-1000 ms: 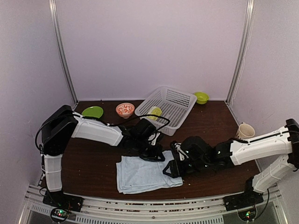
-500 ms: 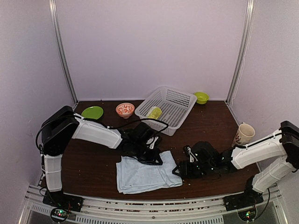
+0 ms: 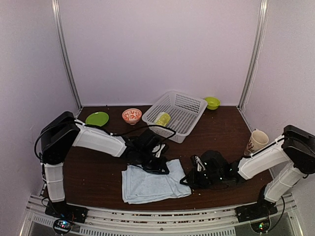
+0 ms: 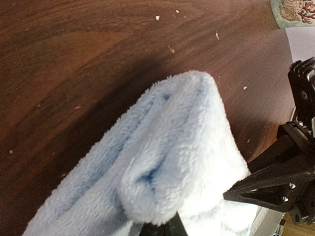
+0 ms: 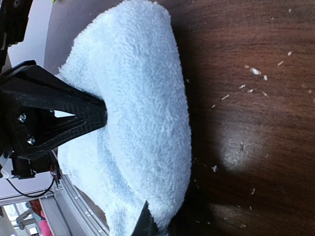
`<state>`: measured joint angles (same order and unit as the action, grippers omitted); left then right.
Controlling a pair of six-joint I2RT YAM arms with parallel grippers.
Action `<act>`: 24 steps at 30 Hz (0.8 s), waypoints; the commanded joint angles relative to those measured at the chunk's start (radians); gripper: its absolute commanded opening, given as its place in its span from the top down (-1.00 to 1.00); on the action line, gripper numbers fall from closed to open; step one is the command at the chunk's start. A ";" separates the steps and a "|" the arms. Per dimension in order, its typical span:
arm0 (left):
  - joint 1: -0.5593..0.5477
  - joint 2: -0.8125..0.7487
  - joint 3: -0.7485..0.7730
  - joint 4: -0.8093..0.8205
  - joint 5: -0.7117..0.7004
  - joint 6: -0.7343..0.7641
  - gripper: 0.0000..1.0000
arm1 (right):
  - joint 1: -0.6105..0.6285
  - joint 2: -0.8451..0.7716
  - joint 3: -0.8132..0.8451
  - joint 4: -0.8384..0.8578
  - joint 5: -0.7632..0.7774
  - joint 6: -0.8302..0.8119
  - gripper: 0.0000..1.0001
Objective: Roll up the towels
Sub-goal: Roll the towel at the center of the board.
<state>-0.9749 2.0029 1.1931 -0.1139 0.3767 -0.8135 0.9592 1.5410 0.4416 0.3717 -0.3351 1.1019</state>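
Note:
A pale blue towel (image 3: 150, 184) lies folded on the dark table near the front. My left gripper (image 3: 160, 164) is shut on a raised fold at its far edge; that fold (image 4: 172, 147) bulges over my fingertips (image 4: 160, 228) in the left wrist view. My right gripper (image 3: 189, 178) is low at the towel's right edge and shut on it, with the cloth (image 5: 138, 113) draped over one dark fingertip (image 5: 146, 223). A pale yellow-green cup lies on its side inside the white basket.
The white mesh basket (image 3: 189, 105) stands tilted at the back centre. At the back left are a green plate (image 3: 97, 118) and a red-patterned bowl (image 3: 131, 115), with a small green bowl (image 3: 212, 102) at the back right. A cream mug (image 3: 257, 140) stands right.
My right arm has dropped lower and drawn back to the towel's right edge, and its jaws have closed on the cloth. The left gripper has kept its hold and barely shifted.

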 commanded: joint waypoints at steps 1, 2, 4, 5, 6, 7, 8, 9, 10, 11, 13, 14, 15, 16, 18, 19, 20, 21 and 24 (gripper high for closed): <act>0.002 -0.107 -0.030 -0.056 -0.050 0.034 1.00 | -0.001 -0.078 0.111 -0.281 0.103 -0.126 1.00; 0.002 -0.131 -0.042 -0.064 -0.056 0.036 0.93 | 0.000 -0.086 0.150 -0.395 0.137 -0.167 1.00; 0.002 -0.190 -0.071 -0.081 -0.068 0.037 0.81 | 0.004 -0.094 0.216 -0.544 0.202 -0.218 1.00; 0.002 -0.218 -0.089 -0.085 -0.076 0.036 0.76 | 0.006 -0.094 0.247 -0.603 0.230 -0.236 1.00; 0.002 -0.240 -0.110 -0.090 -0.084 0.033 0.72 | 0.011 -0.094 0.274 -0.654 0.268 -0.251 1.00; 0.002 -0.264 -0.132 -0.088 -0.091 0.031 0.69 | 0.015 -0.091 0.302 -0.699 0.298 -0.260 1.00; 0.002 -0.285 -0.155 -0.084 -0.099 0.026 0.69 | 0.023 -0.086 0.327 -0.745 0.325 -0.266 1.00; 0.003 -0.301 -0.178 -0.082 -0.108 0.023 0.68 | 0.030 -0.078 0.356 -0.787 0.351 -0.270 1.00; 0.002 -0.316 -0.199 -0.078 -0.120 0.020 0.68 | 0.039 -0.069 0.385 -0.824 0.381 -0.274 1.00; 0.002 -0.325 -0.218 -0.076 -0.133 0.018 0.68 | 0.057 -0.052 0.415 -0.862 0.410 -0.276 1.00; 0.002 -0.338 -0.261 -0.069 -0.153 0.013 0.69 | 0.083 -0.021 0.477 -0.931 0.466 -0.277 1.00; 0.002 -0.339 -0.275 -0.064 -0.160 0.010 0.69 | 0.096 -0.002 0.508 -0.962 0.489 -0.274 1.00; 0.002 -0.339 -0.288 -0.061 -0.170 0.007 0.69 | 0.108 0.022 0.537 -0.989 0.511 -0.273 1.00; 0.003 -0.337 -0.301 -0.057 -0.181 0.006 0.70 | 0.120 0.044 0.565 -1.014 0.528 -0.271 1.00; 0.002 -0.329 -0.322 -0.052 -0.191 0.003 0.72 | 0.142 0.083 0.620 -1.054 0.565 -0.266 1.00; 0.002 -0.323 -0.331 -0.050 -0.194 0.003 0.74 | 0.151 0.099 0.640 -1.063 0.585 -0.263 1.00; 0.003 -0.319 -0.338 -0.047 -0.195 0.003 0.76 | 0.159 0.121 0.663 -1.089 0.605 -0.260 1.00; 0.002 -0.312 -0.348 -0.040 -0.192 0.002 0.77 | 0.167 0.141 0.688 -1.110 0.624 -0.253 1.00; 0.002 -0.304 -0.385 0.007 -0.175 -0.014 0.83 | 0.195 0.198 0.758 -1.153 0.664 -0.248 1.00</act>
<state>-0.9749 1.6817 0.8463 -0.1795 0.2096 -0.8093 1.1248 1.6875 1.1221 -0.6636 0.2054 0.8444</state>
